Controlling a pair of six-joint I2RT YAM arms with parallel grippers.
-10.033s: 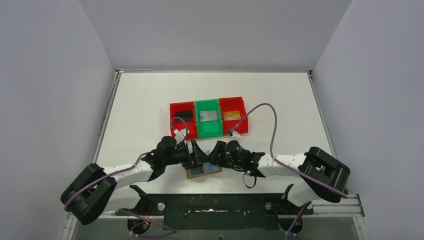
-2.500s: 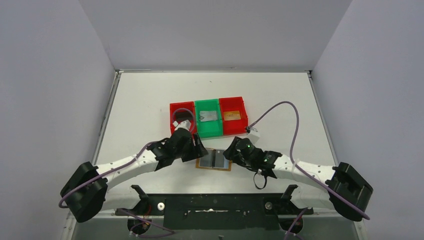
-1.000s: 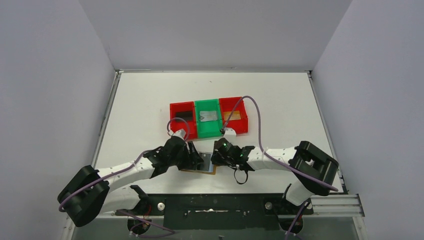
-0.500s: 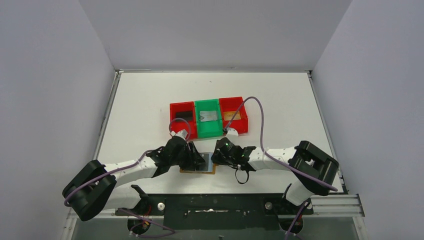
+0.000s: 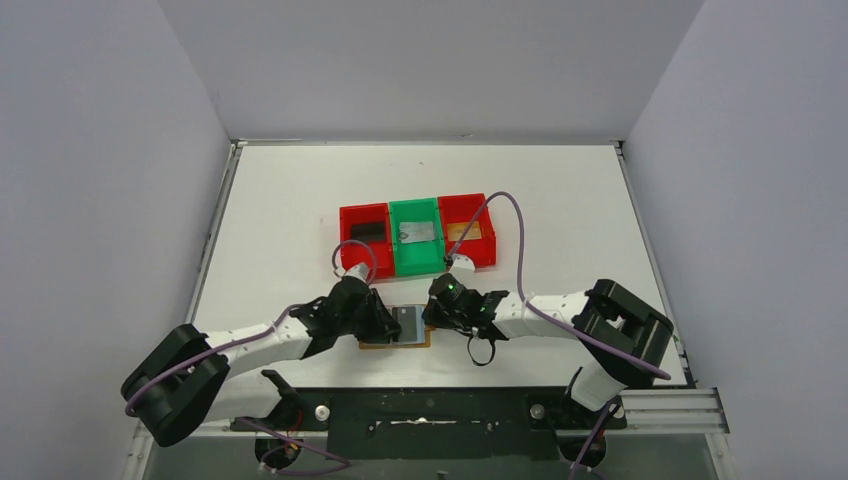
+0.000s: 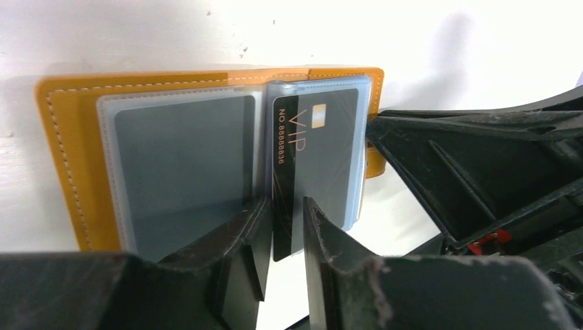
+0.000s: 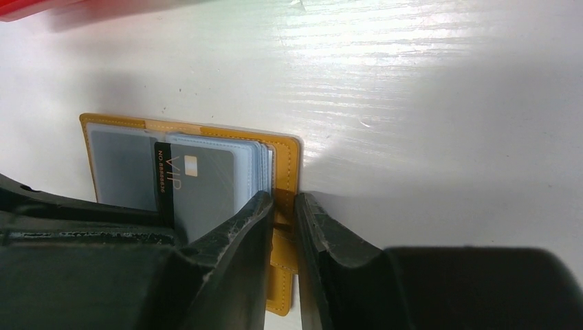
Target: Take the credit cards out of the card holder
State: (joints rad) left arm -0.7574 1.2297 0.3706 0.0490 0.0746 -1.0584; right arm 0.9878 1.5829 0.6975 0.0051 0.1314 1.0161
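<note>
Credit card, black, "VIP" lettering: sits in the clear sleeve on the snap-tab side of the open card holder. One long strip is bare of plastic, and the near corner pokes past the sleeve toward the left wrist camera.

Judgement on handling: thin, stiff, light and glossy. It should slip easily from the pads, and the sleeve will drag on it. Best hold is the bare strip, pinched across the flat faces, with the pull along the sleeve opening. The holder looks like soft leather and will likely lift or slide unless pinned.

Left fingers: narrow gap, straddling the card's protruding corner. Cannot tell from this view whether the pads actually bear on it.

Right fingers: clenched on the holder's tan edge at the snap tab. Leather fills the gap.

Holder lies open on the white table, between the two wrists and toward the near edge.

Left arm: stretched low, forward and inward, wrist close to the table. Right arm: roughly mirrored, elbow folded out to the right, forearm low and reaching inward. The two sets of fingers meet at the holder.

Row of red and green bins stands just beyond the holder.
</note>
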